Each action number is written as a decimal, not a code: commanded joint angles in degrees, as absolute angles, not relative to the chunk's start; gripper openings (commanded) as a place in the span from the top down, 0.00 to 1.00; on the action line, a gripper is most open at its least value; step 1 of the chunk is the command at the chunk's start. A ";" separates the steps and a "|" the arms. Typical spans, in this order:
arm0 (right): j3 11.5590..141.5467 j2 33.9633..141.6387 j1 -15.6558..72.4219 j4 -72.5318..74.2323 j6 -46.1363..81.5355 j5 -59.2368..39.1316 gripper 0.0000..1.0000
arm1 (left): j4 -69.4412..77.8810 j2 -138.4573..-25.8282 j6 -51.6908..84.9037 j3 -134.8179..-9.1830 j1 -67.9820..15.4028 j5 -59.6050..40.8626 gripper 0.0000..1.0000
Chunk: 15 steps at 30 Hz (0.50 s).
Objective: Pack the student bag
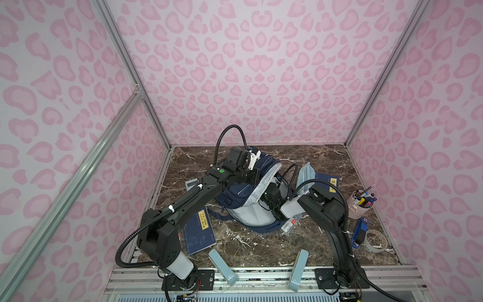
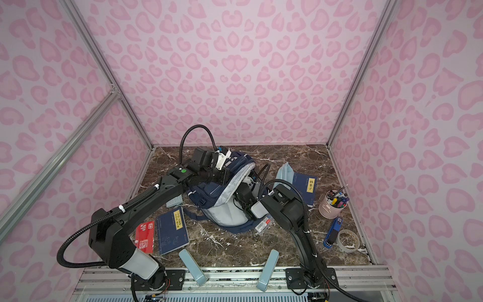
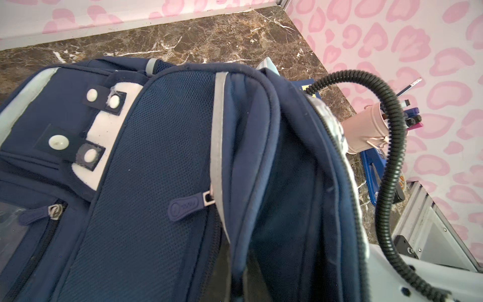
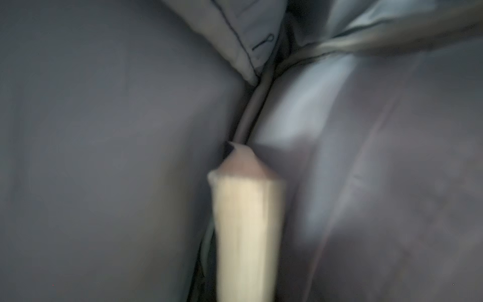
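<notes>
There is 1 student bag, and there are 2 robot arms, 2 navy books, 2 pale-blue wedge stands, 1 light-blue pouch, 1 pink pen cup, 1 blue stapler, 1 tape roll, 1 red card, 1 grey calculator and 1 clear labelled packet.
</notes>
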State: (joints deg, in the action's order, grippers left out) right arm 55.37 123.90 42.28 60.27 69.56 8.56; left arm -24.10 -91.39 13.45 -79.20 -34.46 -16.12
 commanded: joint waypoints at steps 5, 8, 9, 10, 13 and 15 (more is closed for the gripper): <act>51.72 116.19 38.72 43.72 60.20 -3.59 0.37 | -16.91 -94.31 16.38 -78.69 -32.08 -16.82 0.95; 51.22 110.89 38.29 33.10 54.09 -5.36 0.31 | -15.87 -94.57 17.36 -77.90 -31.90 -17.37 0.94; 50.53 109.21 38.29 30.48 53.03 -5.30 0.31 | -15.48 -94.62 17.69 -77.66 -31.90 -17.40 0.94; 48.90 107.55 38.28 29.40 52.66 -5.11 0.31 | -15.40 -94.68 18.22 -77.53 -31.90 -16.72 0.94; 43.69 101.30 38.30 27.97 51.04 -5.22 0.31 | -14.29 -94.61 19.64 -77.43 -31.90 -15.98 0.94; 43.81 97.30 38.46 21.34 47.76 -5.92 0.32 | -14.39 -94.97 19.84 -77.43 -31.90 -16.45 0.94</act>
State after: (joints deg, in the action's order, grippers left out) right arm 44.29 100.77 38.35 29.89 53.60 -4.73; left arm -19.18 -94.67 18.37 -77.45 -31.99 -17.32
